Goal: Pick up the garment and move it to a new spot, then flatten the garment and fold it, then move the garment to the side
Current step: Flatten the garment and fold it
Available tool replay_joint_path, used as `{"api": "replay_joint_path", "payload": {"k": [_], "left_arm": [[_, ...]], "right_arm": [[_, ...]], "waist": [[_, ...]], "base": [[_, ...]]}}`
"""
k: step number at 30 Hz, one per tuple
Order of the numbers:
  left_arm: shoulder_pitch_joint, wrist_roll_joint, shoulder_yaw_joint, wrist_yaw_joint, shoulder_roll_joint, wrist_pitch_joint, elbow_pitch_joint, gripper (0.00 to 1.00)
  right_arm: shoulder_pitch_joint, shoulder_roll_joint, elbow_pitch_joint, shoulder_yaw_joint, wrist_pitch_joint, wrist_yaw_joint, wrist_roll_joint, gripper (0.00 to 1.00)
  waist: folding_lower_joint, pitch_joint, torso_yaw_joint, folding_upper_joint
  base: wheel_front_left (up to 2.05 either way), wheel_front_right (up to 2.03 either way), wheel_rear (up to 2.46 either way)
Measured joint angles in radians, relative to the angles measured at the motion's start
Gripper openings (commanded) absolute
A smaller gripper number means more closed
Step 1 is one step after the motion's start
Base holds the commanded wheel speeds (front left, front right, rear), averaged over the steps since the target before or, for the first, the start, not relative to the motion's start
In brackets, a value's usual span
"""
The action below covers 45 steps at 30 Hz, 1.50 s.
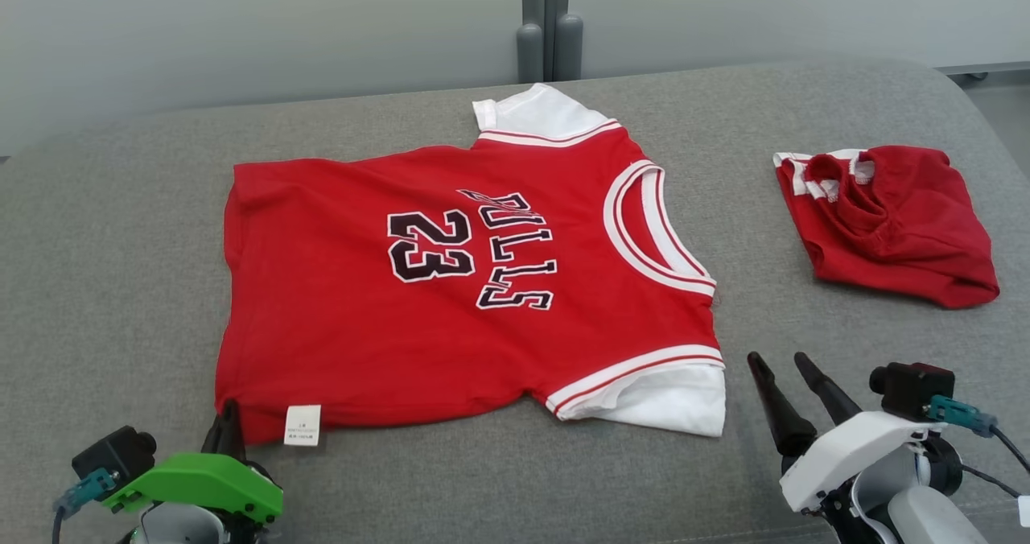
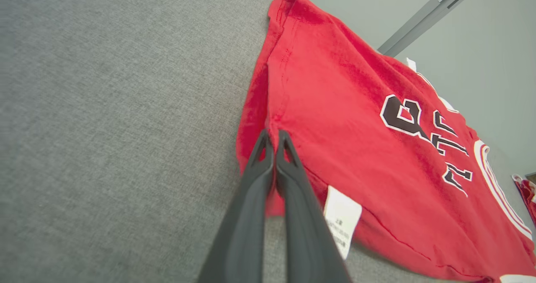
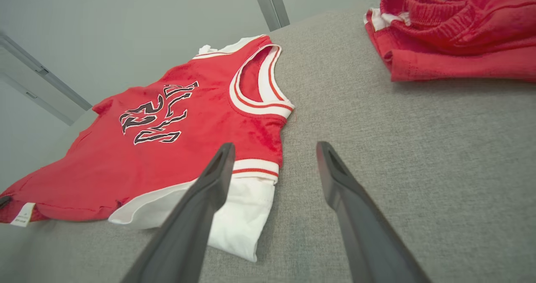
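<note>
The garment [image 1: 338,327] is a red jersey with white sleeves and black "23" lettering, lying flat on the grey cushioned surface [image 1: 121,246]. My left gripper [image 1: 229,411] is at its near left hem corner, beside the white label [image 1: 302,425]. In the left wrist view the left gripper [image 2: 273,133] is shut on the jersey [image 2: 356,149], and red cloth shows between its fingers. My right gripper [image 1: 776,359] stands open just right of the near white sleeve [image 1: 676,399]. In the right wrist view the right gripper [image 3: 275,147] holds nothing, its left finger over the sleeve [image 3: 243,207].
A crumpled pair of red shorts [image 1: 893,222] with white trim lies at the right, apart from the jersey, also seen as shorts [image 3: 452,36]. A pale wall with a grey post [image 1: 547,21] stands behind the surface. Bare grey cushion lies between jersey and shorts.
</note>
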Motion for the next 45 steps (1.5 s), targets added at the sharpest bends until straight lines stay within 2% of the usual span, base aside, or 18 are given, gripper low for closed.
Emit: {"api": "replay_joint_path", "payload": {"k": [8,17,26,39,45], "left_arm": [[0.023,-0.009,-0.019,0.0,-0.006,0.005,-0.012,0.0],[0.02,-0.007,-0.069,-0.006,-0.011,0.014,-0.044,0.0],[0.017,-0.007,-0.07,-0.009,-0.011,0.013,-0.059,0.0],[0.018,-0.007,-0.071,-0.008,-0.011,0.012,-0.072,0.0],[0.019,-0.007,-0.074,-0.007,-0.011,0.012,-0.076,0.0]], "right_arm": [[-0.073,-0.017,0.07,0.058,0.09,0.009,-0.003,1.0],[-0.131,-0.015,0.159,0.065,0.149,0.009,0.021,1.0],[-0.153,-0.016,0.191,0.103,0.154,0.018,0.023,1.0],[-0.127,-0.022,0.189,0.168,0.111,0.018,0.023,1.0],[-0.128,-0.025,0.189,0.207,0.096,0.018,0.023,0.91]], "waist": [[0.0,0.018,0.03,0.0],[0.0,0.057,0.058,0.0],[0.0,0.082,0.079,0.0],[0.0,0.072,0.061,0.0],[0.0,0.066,0.052,0.0]], "base": [[0.0,0.0,0.0],[0.0,0.0,0.0],[0.0,0.0,0.0],[0.0,0.0,0.0],[0.0,0.0,0.0]]}}
